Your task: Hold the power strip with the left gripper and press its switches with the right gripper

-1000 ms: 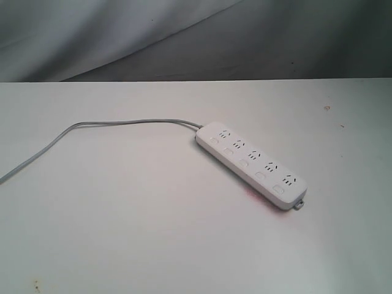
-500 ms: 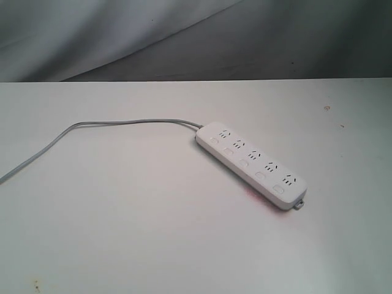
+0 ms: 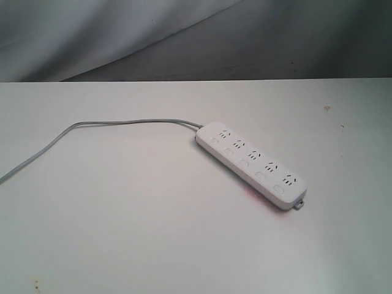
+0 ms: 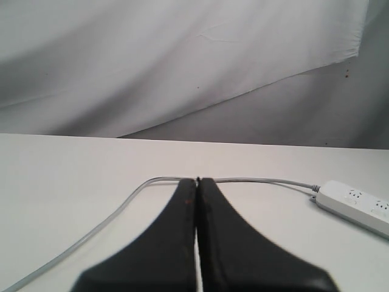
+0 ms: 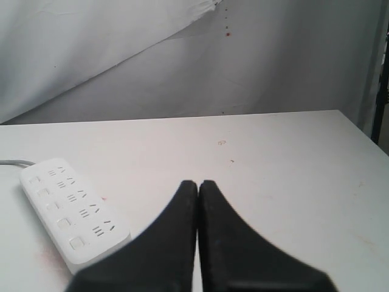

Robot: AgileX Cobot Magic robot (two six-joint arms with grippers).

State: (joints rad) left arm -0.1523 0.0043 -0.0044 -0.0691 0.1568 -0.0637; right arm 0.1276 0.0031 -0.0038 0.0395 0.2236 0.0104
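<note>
The white power strip (image 3: 251, 162) lies flat and slanted on the table, right of centre, its small tab (image 3: 299, 204) at the near end. Five white switches (image 3: 244, 163) run along its left side beside the sockets. Its grey cord (image 3: 92, 125) curves off to the left edge. Neither arm shows in the exterior view. My left gripper (image 4: 197, 181) is shut and empty, well short of the cord (image 4: 121, 210), with the strip's cord end (image 4: 355, 207) off to one side. My right gripper (image 5: 198, 184) is shut and empty, beside the strip (image 5: 70, 213) without touching it.
The white table (image 3: 153, 233) ends at a straight far edge, with grey draped cloth (image 3: 122, 30) behind it. In the right wrist view the table's side edge (image 5: 358, 131) shows, with a dark post (image 5: 382, 85) beyond it.
</note>
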